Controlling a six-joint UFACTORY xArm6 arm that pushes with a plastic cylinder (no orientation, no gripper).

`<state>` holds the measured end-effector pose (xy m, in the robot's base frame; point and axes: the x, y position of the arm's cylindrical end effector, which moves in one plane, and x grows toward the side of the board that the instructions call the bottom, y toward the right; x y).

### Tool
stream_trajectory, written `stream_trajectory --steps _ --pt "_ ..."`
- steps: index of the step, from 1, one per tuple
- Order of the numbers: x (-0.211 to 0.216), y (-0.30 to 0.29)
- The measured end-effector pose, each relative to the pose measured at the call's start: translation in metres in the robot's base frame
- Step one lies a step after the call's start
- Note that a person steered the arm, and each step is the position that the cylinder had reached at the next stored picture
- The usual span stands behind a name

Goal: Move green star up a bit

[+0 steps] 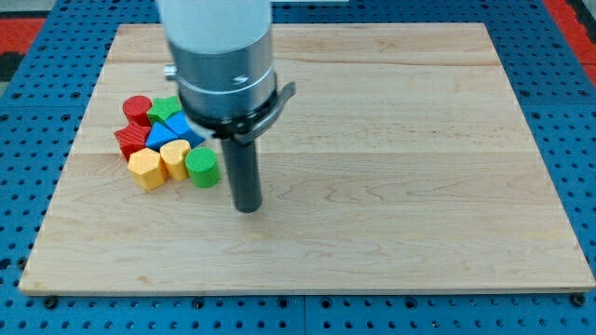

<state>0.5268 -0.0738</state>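
Several small coloured plastic blocks clustered at the view's left of the pale wooden board (pixel 391 140). Green star block (pixel 165 109) near cluster top, beside red cylinder block (pixel 137 108). My tip (pixel 248 208) gripperless, holding nothing, right of green cylinder block (pixel 201 167). Best approached from below, pushed gently upward.

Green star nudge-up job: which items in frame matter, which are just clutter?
In the job:
- green star, top of the cluster, partly hidden by the arm
- my tip, right of and below the cluster, touching nothing

Just lying about:
- red cylinder
- red block
- blue blocks
- yellow hexagon
- yellow heart
- green cylinder
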Motion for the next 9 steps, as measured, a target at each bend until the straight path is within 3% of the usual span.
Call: stream_trajectory --steps 2,3,5,9 --pt "0.006 -0.087" --pt "-0.016 -0.103" --pt "-0.035 -0.111" --pt "-0.158 -0.080"
